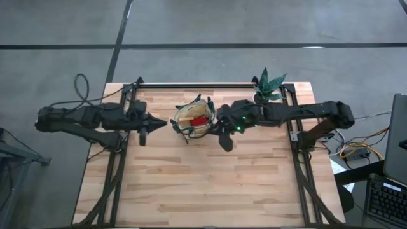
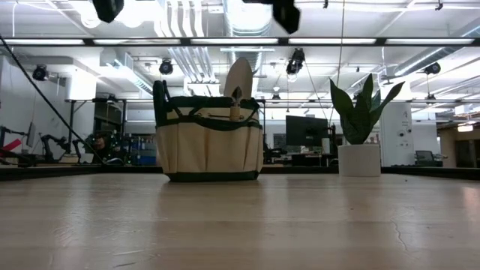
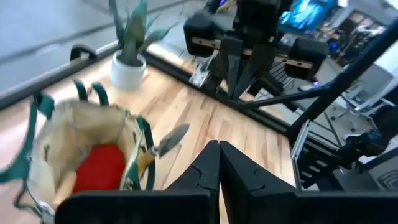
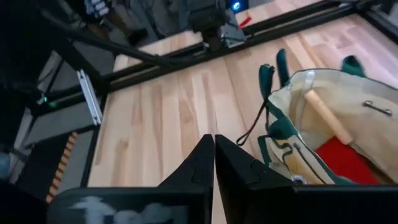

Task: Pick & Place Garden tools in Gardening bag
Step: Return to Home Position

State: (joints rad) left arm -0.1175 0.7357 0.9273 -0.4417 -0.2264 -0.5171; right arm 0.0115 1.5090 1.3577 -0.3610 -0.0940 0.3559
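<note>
The tan gardening bag [image 1: 194, 117] with dark green trim stands upright on its base on the wooden table, behind the middle. Inside it I see a red chunky piece [image 3: 99, 168], a wooden handle [image 4: 326, 115] and a thin dark tool [image 4: 376, 107]. A trowel's metal blade [image 2: 238, 79] sticks up over the rim. My left gripper [image 1: 160, 123] hangs shut and empty just left of the bag, above the table. My right gripper [image 1: 219, 125] hangs shut and empty just right of the bag. In the low view both grippers [image 2: 109, 7] [image 2: 285, 15] are well above the bag.
A green plant in a white pot [image 1: 267, 89] stands at the table's far right corner, right of the bag [image 2: 210, 135]. Black frame rails [image 1: 203, 84] run along the far and side edges. Bare wood [image 1: 203, 184] lies in front of the bag.
</note>
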